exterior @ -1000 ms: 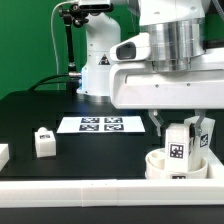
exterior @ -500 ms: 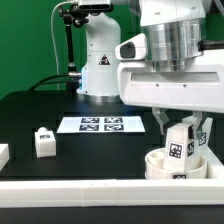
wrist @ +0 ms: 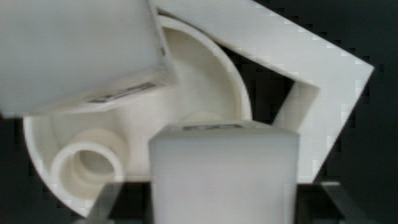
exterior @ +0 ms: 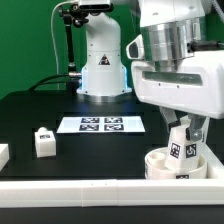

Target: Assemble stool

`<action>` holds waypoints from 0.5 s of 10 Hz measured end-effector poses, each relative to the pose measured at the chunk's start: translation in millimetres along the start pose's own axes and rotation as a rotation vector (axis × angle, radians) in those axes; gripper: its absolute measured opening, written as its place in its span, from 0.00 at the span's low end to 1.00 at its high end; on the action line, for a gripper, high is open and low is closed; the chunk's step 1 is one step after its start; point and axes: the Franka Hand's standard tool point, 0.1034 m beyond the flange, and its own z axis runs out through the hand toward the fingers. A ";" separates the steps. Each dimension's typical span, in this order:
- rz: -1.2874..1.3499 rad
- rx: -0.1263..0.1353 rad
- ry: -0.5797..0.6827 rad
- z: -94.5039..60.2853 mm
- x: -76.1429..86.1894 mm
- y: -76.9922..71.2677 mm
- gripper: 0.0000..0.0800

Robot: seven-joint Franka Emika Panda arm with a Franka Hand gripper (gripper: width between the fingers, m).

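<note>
Glossy white arm (exterior: 100, 55); grey ribbed wrist collar (exterior: 165, 40); pincer (exterior: 187, 135) housing apparently white.

The arm (exterior: 178, 75) reaches down at the exterior view's right, wrist slightly tilted. The gripper (exterior: 187, 138) points downward, its fingers (exterior: 204, 130) clamped on a leg (exterior: 180, 150).

open black tabletop (exterior: 100, 150) mid-scene, one chunky white plastic block leg (exterior: 43, 142) in the way, long white border rail (exterior: 90, 192) walling the near edge

White seat (exterior: 158, 166) and each leg (exterior: 43, 142) bear black-and-white square tags (exterior: 179, 152) on a black table (exterior: 30, 110).
</note>
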 end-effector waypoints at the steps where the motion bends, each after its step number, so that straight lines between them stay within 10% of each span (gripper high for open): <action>1: 0.080 0.033 0.000 0.7 1.2 -2.0 0.42; 5: 0.372 0.097 -0.014 1.8 -2.3 -6.9 0.42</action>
